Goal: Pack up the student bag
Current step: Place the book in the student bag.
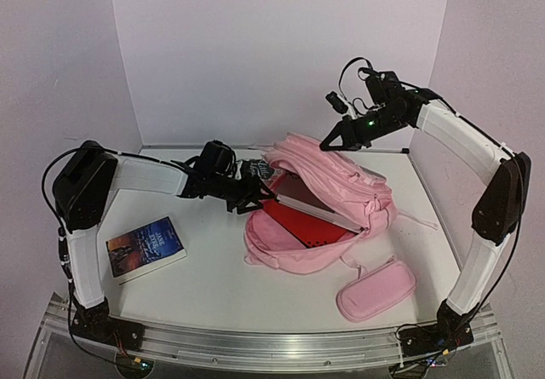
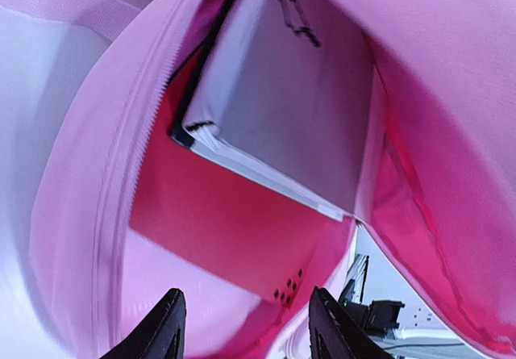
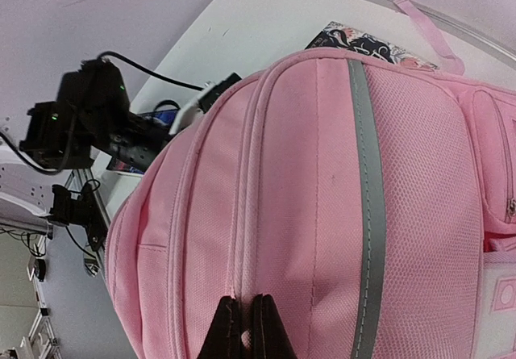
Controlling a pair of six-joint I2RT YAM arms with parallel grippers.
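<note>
The student bag (image 1: 336, 173), a large pink backpack, lies open in the middle of the table. Inside it are a red folder (image 1: 302, 226) and a grey-covered book (image 1: 317, 202) leaning over the folder. My right gripper (image 1: 327, 144) is shut on a fold of the bag's upper flap (image 3: 322, 198), beside a zip seam, and holds the flap raised. My left gripper (image 1: 254, 200) stands open at the bag's mouth, nothing between its fingertips (image 2: 165, 331). Its view looks straight in at the grey book (image 2: 282, 93) and the red folder (image 2: 218, 222).
A blue paperback (image 1: 146, 248) lies on the table at the front left. A small pink pencil case (image 1: 375, 289) lies in front of the bag at the right. A patterned book (image 1: 255, 171) lies behind the bag, also seen in the right wrist view (image 3: 363, 46).
</note>
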